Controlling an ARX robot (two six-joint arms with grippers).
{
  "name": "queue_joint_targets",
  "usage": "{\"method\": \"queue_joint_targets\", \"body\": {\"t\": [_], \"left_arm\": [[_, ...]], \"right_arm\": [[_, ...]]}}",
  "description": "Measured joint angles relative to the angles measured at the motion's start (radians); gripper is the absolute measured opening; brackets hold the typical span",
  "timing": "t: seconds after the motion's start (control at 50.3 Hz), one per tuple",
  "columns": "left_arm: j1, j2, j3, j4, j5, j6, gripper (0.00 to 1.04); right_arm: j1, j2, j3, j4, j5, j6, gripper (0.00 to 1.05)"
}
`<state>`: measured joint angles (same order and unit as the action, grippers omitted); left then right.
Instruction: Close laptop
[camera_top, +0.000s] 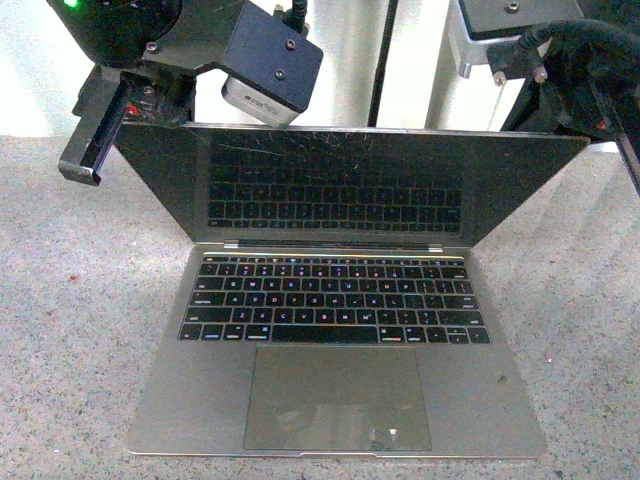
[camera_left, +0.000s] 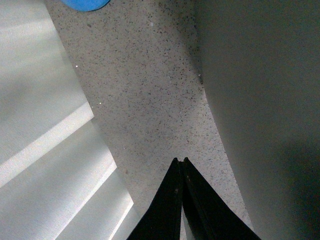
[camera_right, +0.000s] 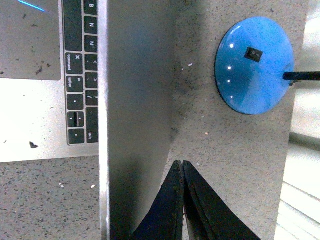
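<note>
Front view: the laptop (camera_top: 340, 330) is standing open on the tabletop (camera_top: 70, 300), hinge running left to right. I am hovering both grippers, pressed together, behind its lid (camera_top: 340, 175): left gripper (camera_left: 181, 170) nearest the top-left corner, right gripper (camera_right: 182, 172) behind the right side.

The left arm (camera_top: 150, 40) and the right arm (camera_top: 575, 60) reach in from the top corners. The left tool (camera_left: 181, 167) points down with its two dark fingers pressed together. The right tool (camera_right: 181, 170) has its fingers pressed together too.
</note>
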<state>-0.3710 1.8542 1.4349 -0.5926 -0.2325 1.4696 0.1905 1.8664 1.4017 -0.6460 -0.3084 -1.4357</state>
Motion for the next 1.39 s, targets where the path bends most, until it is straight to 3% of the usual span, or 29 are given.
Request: {"method": "queue_joint_targets", "body": {"t": [1.391], "left_arm": [[-0.045, -0.006, -0.256, 0.194, 0.053, -0.083, 0.04]], "right_arm": [[0.027, 0.027, -0.213, 0.21, -0.016, 0.046, 0.03]]}}
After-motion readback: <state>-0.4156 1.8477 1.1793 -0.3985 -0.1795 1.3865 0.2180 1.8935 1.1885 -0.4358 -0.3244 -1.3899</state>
